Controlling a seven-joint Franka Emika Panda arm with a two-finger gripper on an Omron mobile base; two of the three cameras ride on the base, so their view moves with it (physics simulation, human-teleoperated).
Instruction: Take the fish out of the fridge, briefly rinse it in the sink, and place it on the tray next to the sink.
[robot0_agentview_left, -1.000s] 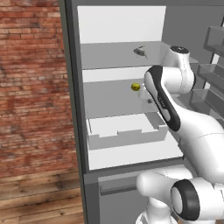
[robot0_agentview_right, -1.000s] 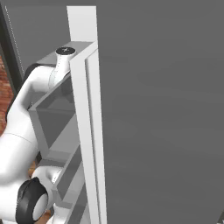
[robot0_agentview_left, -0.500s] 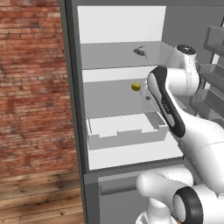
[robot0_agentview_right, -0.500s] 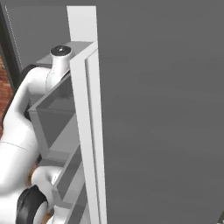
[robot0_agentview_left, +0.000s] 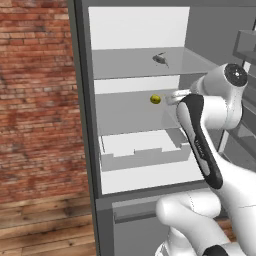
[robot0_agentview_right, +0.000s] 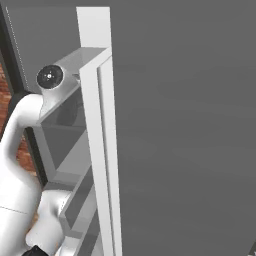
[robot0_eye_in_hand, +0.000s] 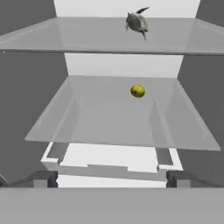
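The fridge (robot0_agentview_left: 82, 125) stands open in front of me. On its upper glass shelf lies the small grey-silver fish (robot0_agentview_left: 160, 59), which the hand view has near the top, fish (robot0_eye_in_hand: 136, 22). My gripper (robot0_eye_in_hand: 110, 178) is open with nothing between its fingertips (robot0_eye_in_hand: 43, 177). It is level with the fridge's front, well below and short of the fish. The arm's wrist (robot0_agentview_left: 175, 96) reaches in from the right at the middle shelf's height. The sink and the tray are out of view.
A small round yellow-green fruit (robot0_agentview_left: 155, 99) sits on the middle shelf (robot0_eye_in_hand: 118, 122), also fruit (robot0_eye_in_hand: 137, 90). Below it is a white drawer (robot0_agentview_left: 145, 150). The open fridge door (robot0_agentview_right: 175, 125) with its racks stands close on the right. A brick wall (robot0_agentview_left: 35, 100) is to the left.
The arm's upper joints have swung to the right and slightly down. The fish and the fruit have not moved.
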